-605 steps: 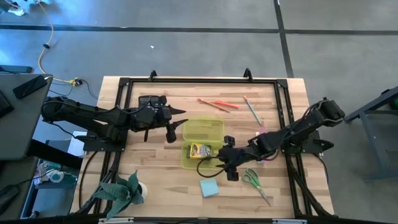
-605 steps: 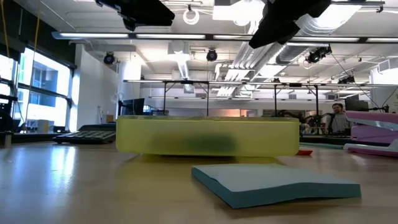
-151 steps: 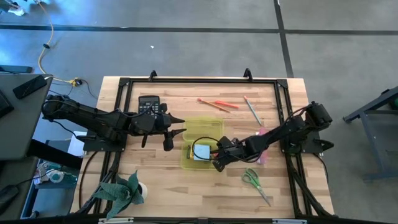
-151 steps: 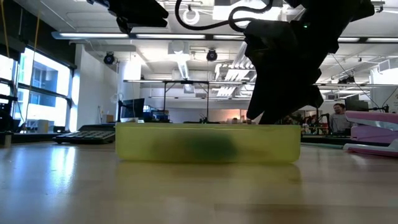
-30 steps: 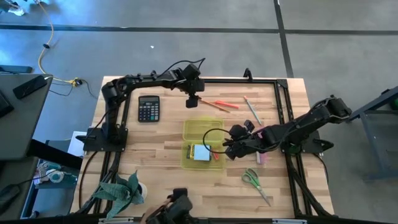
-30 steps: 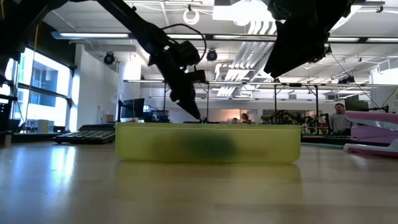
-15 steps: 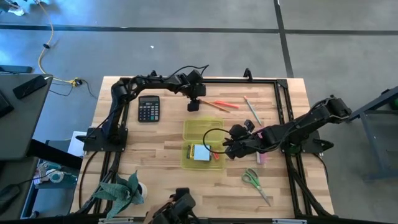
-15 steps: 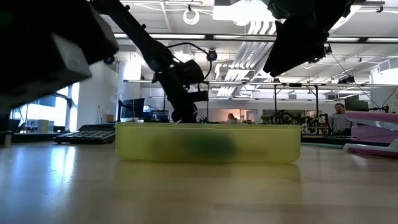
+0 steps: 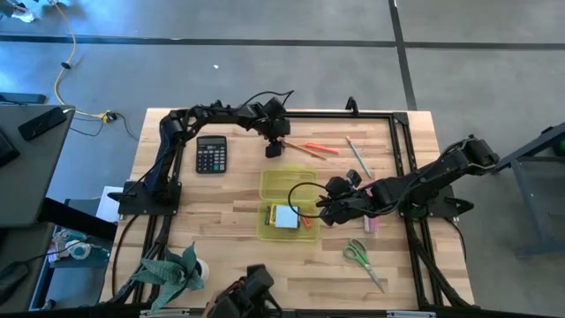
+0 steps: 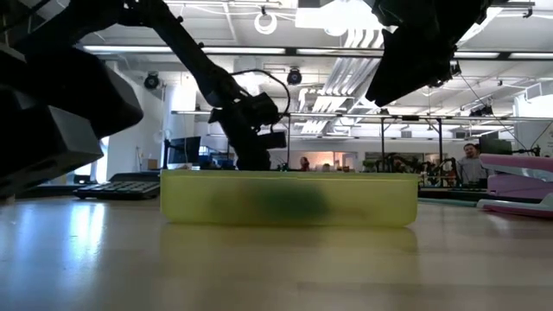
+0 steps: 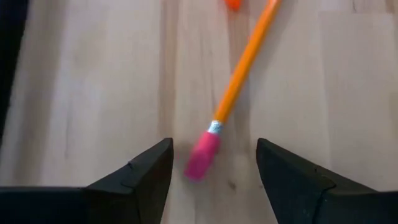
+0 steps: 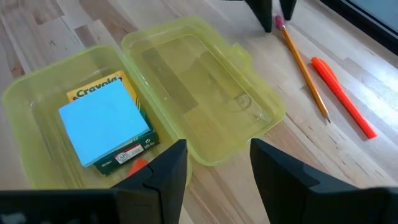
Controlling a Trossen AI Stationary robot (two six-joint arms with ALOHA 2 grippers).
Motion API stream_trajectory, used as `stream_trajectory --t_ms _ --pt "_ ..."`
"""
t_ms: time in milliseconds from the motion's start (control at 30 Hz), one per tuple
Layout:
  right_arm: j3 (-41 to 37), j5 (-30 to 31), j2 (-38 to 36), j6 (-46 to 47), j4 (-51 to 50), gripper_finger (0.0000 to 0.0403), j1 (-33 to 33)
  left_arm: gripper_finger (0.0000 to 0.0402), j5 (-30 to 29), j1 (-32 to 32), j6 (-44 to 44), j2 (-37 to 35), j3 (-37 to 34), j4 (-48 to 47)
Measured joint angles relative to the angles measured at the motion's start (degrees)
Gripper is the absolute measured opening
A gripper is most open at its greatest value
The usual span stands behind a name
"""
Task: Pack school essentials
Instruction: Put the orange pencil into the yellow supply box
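- The orange pencil point(image 11: 245, 61) lay on the table point(image 9: 221, 203) near its far edge, and its pink eraser end point(image 11: 203, 154) pointed toward the left gripper point(image 11: 213, 163).
- The left gripper stood low over that eraser end, with its fingers point(image 11: 144, 173) apart, one on each side of the pink tip and not touching it; it held nothing.
- An orange-red pen point(image 12: 342, 96) lay just beside the pencil on the same far part of the table, and a thin green pencil point(image 9: 357, 156) lay further toward the right edge.
- The translucent yellow-green case point(image 12: 205, 87) stood open near the middle of the table, its lid point(image 9: 288, 182) lying flat on the far side.
- Inside the case lay the yellow-green crayon box point(image 12: 94, 89), with the light blue sticky-note pad point(image 12: 102, 122) on top of it and something orange-red point(image 9: 306, 220) beside them.
- The right gripper point(image 9: 323, 208) hovered at the right side of the case, well above the table; its fingers point(image 12: 155, 176) stood partly apart and nothing was between them.
- The green-handled scissors point(image 9: 361, 259) lay near the front edge, on the right side.
- A pink thing point(image 9: 372, 224) lay under the right arm; I could not tell what it was.
- A black calculator point(image 9: 210, 154) lay near the far left corner of the table.
- A green plush toy point(image 9: 169, 268) sat at the front left corner.
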Motion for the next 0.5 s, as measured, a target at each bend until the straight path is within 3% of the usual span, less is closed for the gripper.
stream_trajectory --t_ms 500 --pt "0.0 0.4 0.0 -1.1 0.0 0.0165 0.0 0.0161 -2.6 -0.9 3.4 1.1 2.0 -1.4"
